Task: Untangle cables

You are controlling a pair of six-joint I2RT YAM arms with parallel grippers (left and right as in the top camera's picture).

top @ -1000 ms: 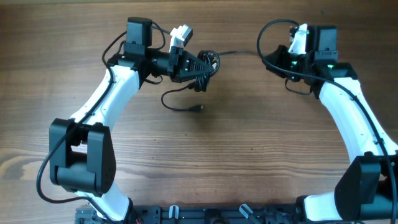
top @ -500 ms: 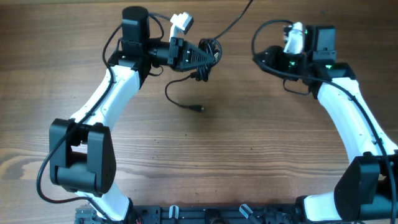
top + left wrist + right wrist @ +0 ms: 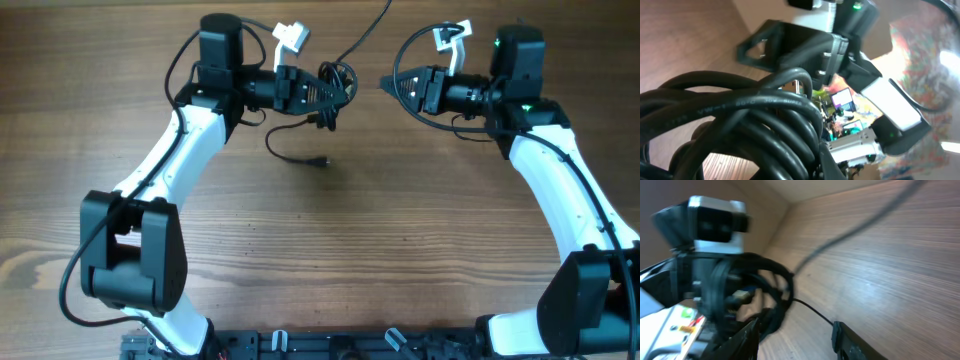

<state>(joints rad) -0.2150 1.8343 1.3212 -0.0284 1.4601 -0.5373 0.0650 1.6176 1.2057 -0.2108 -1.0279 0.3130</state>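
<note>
A knotted coil of black cables (image 3: 340,80) hangs well above the table at the back middle, with my left gripper (image 3: 325,92) shut on it. The coil (image 3: 740,125) fills the lower left of the left wrist view. One loose strand loops down to a small plug (image 3: 322,161) lying on the wood. Another strand (image 3: 365,35) runs up past the far edge. My right gripper (image 3: 390,85) points left at the coil, a short gap away, open with nothing between its fingers. In the right wrist view the coil (image 3: 772,292) lies just ahead of that open gripper (image 3: 796,337).
The wooden table (image 3: 400,230) stretches toward the near edge. Both white arms reach in from the front corners, and thick black arm wires (image 3: 415,60) loop beside the right wrist. A dark rail (image 3: 330,345) runs along the front edge.
My right gripper has opened and let go of the strand it held, then swung round to face the coil. The freed strand now trails to the far edge. The left gripper lifted the coil slightly.
</note>
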